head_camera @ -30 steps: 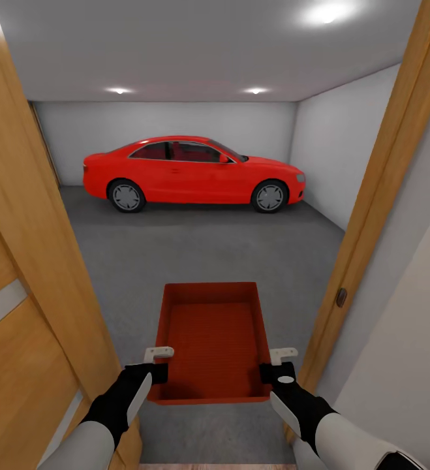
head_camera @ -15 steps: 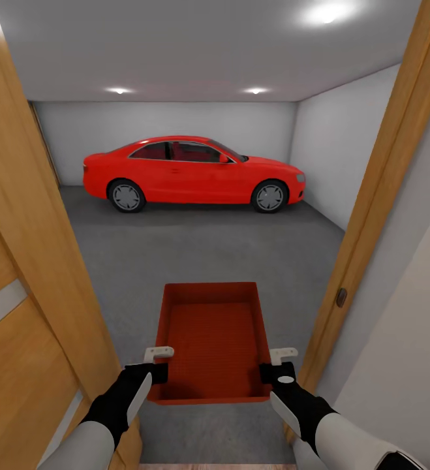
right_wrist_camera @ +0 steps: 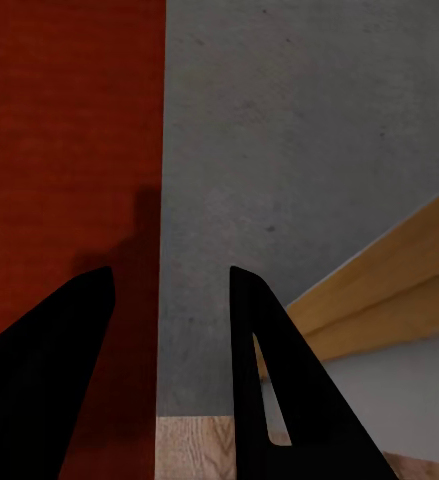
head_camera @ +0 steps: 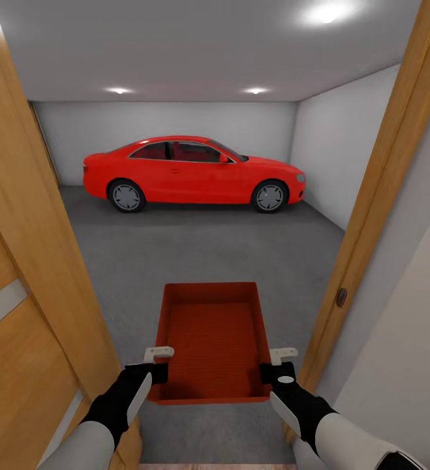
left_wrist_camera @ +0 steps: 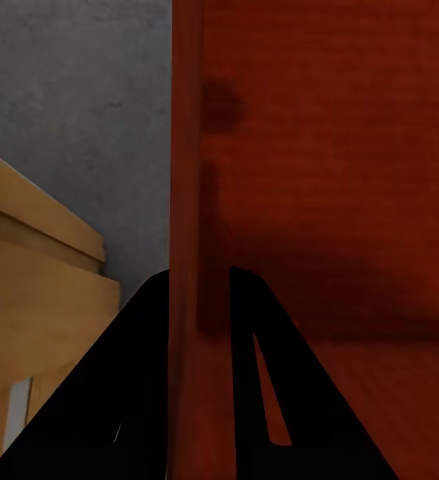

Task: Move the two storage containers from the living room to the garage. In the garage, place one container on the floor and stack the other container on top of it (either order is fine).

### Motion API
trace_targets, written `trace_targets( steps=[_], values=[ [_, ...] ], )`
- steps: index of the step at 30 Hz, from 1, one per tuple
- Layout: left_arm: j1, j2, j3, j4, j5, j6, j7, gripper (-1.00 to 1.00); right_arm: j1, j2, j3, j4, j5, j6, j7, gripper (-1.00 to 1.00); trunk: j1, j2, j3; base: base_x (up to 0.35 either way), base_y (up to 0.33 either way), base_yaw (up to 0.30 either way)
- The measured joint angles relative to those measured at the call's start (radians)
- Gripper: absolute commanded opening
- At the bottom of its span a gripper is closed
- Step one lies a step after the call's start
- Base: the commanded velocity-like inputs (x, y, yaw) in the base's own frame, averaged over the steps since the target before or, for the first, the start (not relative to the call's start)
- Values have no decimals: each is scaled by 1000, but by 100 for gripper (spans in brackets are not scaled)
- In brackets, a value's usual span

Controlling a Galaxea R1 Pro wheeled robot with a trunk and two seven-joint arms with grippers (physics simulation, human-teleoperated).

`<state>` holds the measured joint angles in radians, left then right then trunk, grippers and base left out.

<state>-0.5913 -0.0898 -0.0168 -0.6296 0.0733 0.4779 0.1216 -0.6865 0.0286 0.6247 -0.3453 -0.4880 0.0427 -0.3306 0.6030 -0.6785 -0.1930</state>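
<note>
Carrying one storage container (head_camera: 213, 343) through the doorway, low over the garage floor (head_camera: 201, 251). Left gripper (left_wrist_camera: 201, 300) clamped on the container's left wall; right gripper (right_wrist_camera: 164, 300) apparently straddling the right wall, contact hard to confirm. Best driven straight ahead, level, centred between the wooden door frames (head_camera: 378, 189), then set down short of the red car (head_camera: 192, 171).

Left tool (left_wrist_camera: 197, 330) astride container (left_wrist_camera: 319, 170) wall — clamped

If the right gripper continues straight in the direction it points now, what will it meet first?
Probably the grey concrete floor: in the right wrist view it lies ahead between the fingers of the right gripper. The storage container wall sits against one finger, so depth is uncertain.
</note>
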Motion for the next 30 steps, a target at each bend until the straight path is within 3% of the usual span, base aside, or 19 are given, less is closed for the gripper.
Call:
trace_targets(
  steps=[21, 30],
  values=[
    [0, -1, 1, 3, 0, -3, -1, -100, 0, -1, 1, 0, 0, 0, 0, -100, 0, 0, 0, 17, 0, 0],
    [0, -2, 2, 8, -1, -10, -2, -100, 0, -2, 2, 0, 1, 0, 0, -100, -1, 0, 0, 295, 0, 0]
  ],
)
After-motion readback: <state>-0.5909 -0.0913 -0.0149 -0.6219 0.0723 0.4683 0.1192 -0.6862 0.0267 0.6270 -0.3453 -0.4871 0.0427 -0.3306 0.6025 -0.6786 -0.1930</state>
